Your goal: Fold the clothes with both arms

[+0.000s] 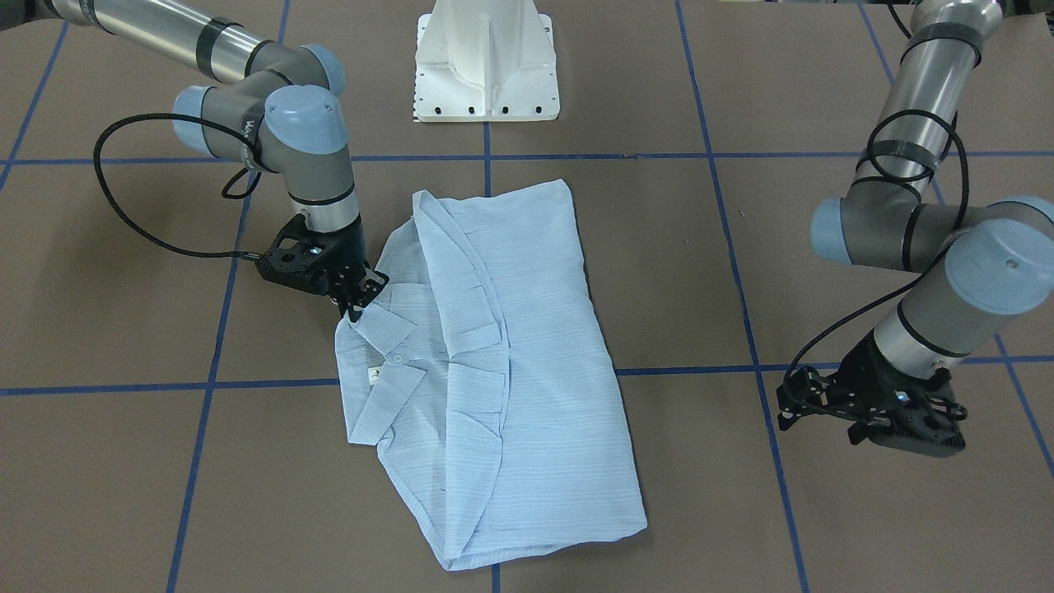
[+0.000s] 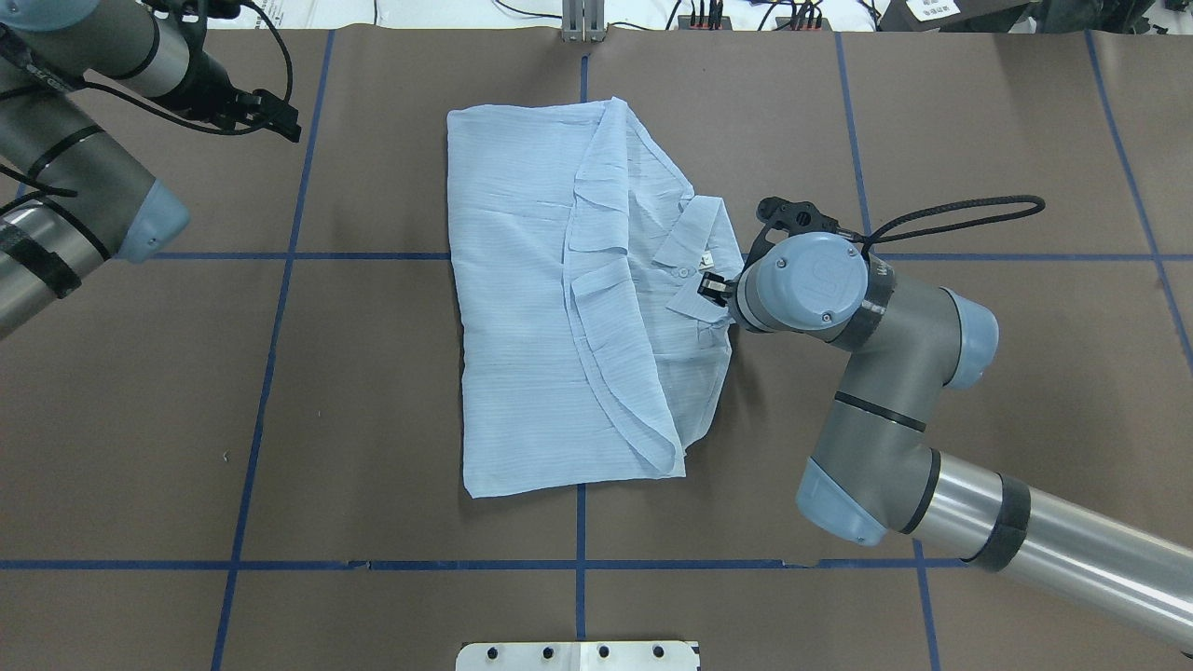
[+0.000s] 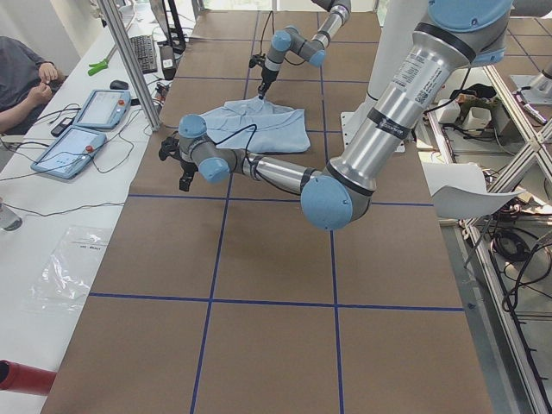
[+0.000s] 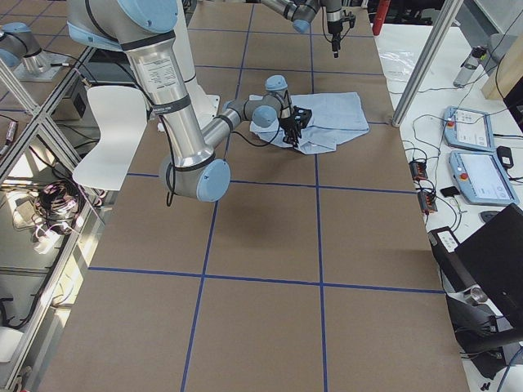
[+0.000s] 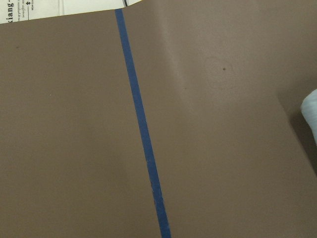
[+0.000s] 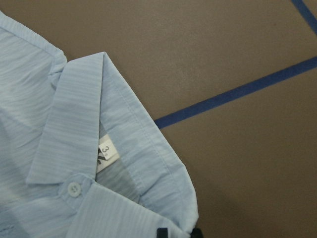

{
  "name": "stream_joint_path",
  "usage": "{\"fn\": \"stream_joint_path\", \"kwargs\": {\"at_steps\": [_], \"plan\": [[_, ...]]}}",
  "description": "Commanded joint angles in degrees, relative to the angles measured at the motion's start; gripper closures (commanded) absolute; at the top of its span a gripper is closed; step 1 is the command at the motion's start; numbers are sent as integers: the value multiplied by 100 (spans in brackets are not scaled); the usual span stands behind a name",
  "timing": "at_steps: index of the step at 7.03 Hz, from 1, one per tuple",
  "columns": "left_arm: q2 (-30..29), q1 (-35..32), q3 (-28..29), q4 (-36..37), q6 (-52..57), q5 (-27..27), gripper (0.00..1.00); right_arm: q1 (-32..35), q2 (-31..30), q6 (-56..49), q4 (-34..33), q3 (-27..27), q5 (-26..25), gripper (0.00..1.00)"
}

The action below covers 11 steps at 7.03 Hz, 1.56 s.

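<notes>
Pinching shirt collar, apparently, right gripper plainly visible, left gripper state unclear

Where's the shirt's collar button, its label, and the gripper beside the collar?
collar button [image 6: 74, 188], right wrist view, centre.
label [image 6: 106, 156], right wrist view, white face.
right gripper [image 1: 354, 309], front-facing view, between fingertips at shirt [image 1: 535, 329].

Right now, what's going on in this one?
The robot is partway through folding a pale-blue shirt. It lies on the table, folded into a rough rectangle with the collar showing. The right gripper is low at the collar's edge, but I cannot tell whether it has pinched the cloth. The left gripper hangs off to the side over bare table, clear of the shirt.
</notes>
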Motion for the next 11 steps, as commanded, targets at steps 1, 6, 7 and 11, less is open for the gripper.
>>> {"fn": "stream_joint_path", "kwargs": {"at_steps": [1,6,7,11], "plan": [[6,3,-9,0,-1,-9,0,9,131,-751,-641,211,51,0],[85,3,-97,0,8,-26,0,90,2947,-2066,-1877,-2134,193,0],[85,3,-97,0,8,-26,0,11,3241,-2267,-1877,-2569,175,0],[94,3,-97,0,8,-44,0,-332,3656,-2594,-1859,-3302,-211,0]]}}
